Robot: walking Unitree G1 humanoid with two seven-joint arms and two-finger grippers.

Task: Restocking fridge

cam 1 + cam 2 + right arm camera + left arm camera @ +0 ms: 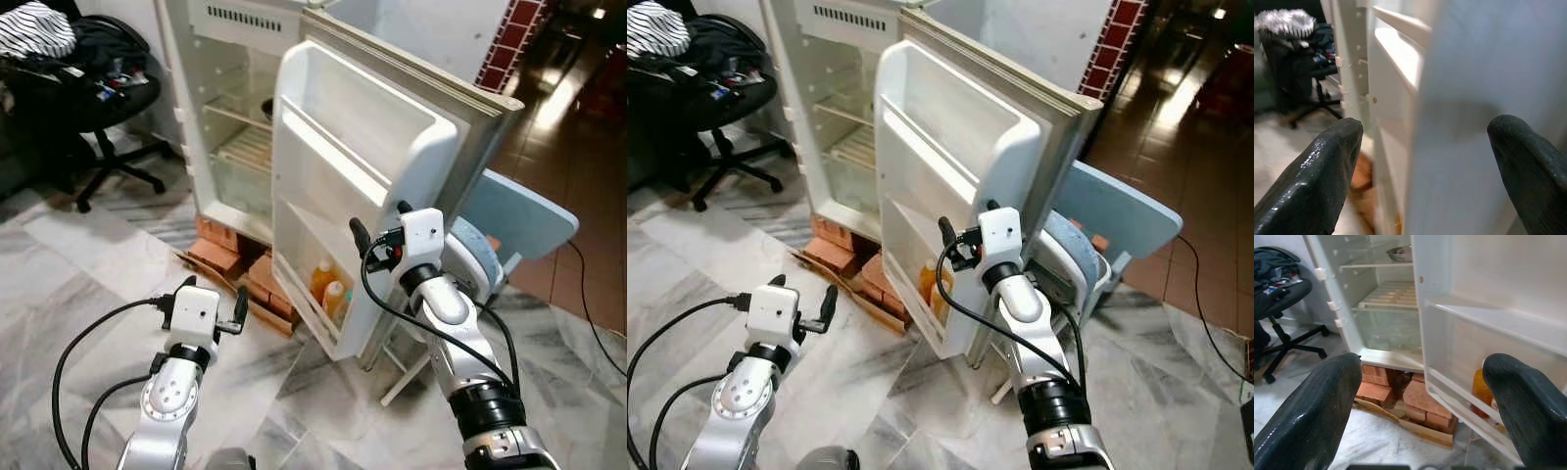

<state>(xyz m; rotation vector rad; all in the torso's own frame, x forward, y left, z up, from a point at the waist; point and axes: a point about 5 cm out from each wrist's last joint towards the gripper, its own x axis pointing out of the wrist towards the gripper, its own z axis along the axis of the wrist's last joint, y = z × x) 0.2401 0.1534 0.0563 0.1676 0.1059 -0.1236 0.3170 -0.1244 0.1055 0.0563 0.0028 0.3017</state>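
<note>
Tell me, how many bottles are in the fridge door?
3 in view: a taller orange bottle, a smaller one beside it and a green one, all on the door's bottom shelf. Others may be hidden.

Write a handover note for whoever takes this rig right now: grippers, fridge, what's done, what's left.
Right gripper: open, its fingers straddling the free edge of the fridge door, holding nothing.
Left gripper: open, empty, hovering low over the marble floor, facing the fridge.
Fridge stands on bricks, door open. Orange bottles sit in the lowest door shelf; a metal bowl sits on an upper inner shelf.
Done: door opened.
Left: neither gripper carries stock, so restocking seems not yet begun or just finished.
</note>
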